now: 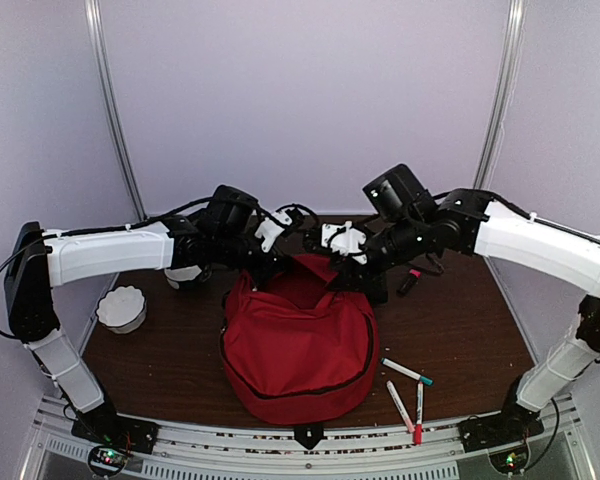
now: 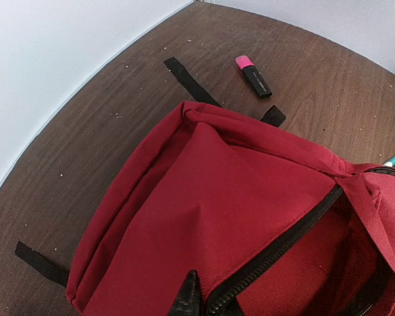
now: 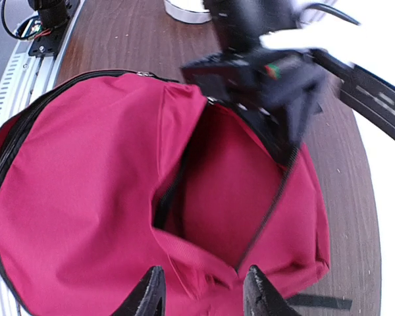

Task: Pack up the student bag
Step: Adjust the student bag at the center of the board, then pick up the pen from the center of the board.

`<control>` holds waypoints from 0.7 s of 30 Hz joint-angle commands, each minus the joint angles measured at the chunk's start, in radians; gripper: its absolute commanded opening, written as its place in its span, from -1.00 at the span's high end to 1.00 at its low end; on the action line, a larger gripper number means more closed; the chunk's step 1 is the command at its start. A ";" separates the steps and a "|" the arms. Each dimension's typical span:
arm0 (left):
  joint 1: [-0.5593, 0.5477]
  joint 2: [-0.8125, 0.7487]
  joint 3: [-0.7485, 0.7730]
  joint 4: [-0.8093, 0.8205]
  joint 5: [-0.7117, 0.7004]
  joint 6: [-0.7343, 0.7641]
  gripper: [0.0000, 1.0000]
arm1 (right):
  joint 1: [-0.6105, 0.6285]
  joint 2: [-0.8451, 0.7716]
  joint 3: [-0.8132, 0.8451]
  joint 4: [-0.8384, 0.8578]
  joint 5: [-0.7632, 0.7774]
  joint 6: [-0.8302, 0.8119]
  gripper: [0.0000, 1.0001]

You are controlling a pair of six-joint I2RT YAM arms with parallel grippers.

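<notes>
On the dark brown wood table (image 1: 460, 330), about mid-width and close to the near edge: the student bag (image 1: 298, 345), lying flat, front panel up. Runs lengthwise from the near edge toward the far one, rounded end toward the arm bases, unzipped mouth toward the back wall, there met by both arms from either side. Gapes along the black zipper trim (image 2: 276, 247), with red fabric visible inside and the depths lost in shadow.

Over the far rim of that mouth, the right gripper (image 3: 204, 293), fingers spread well apart above a fold of the rim, not closed on it. At the zipper rim on the opposite side of the opening, the left gripper (image 3: 286, 118). Smeared by blur in the right wrist view, and cut down in its own view to two black fingertips (image 2: 187, 296), one on each side of the trim. It is clamped on the trim.

Mostly tucked beneath the bag: two black straps (image 2: 191, 81), only their ends out on the wood. Far rim largely covered by the grippers in the top view.

To the right of the bag, a pink highlighter (image 2: 253, 76). To its right, toward the near edge, three markers (image 1: 407, 372). To its left, a white bowl (image 1: 120, 308). Pale walls all round; a metal rail (image 1: 210, 438) along the near edge.
</notes>
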 commanded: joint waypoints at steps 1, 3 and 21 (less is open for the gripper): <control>0.015 -0.021 0.031 0.045 0.007 -0.011 0.85 | -0.061 -0.098 -0.028 -0.154 -0.045 0.016 0.19; 0.015 -0.024 0.031 0.044 0.008 -0.011 0.85 | -0.099 -0.144 -0.090 -0.182 -0.030 0.009 0.19; 0.015 -0.029 0.034 0.033 0.026 -0.015 0.81 | -0.438 -0.065 -0.300 -0.260 0.174 -0.360 0.27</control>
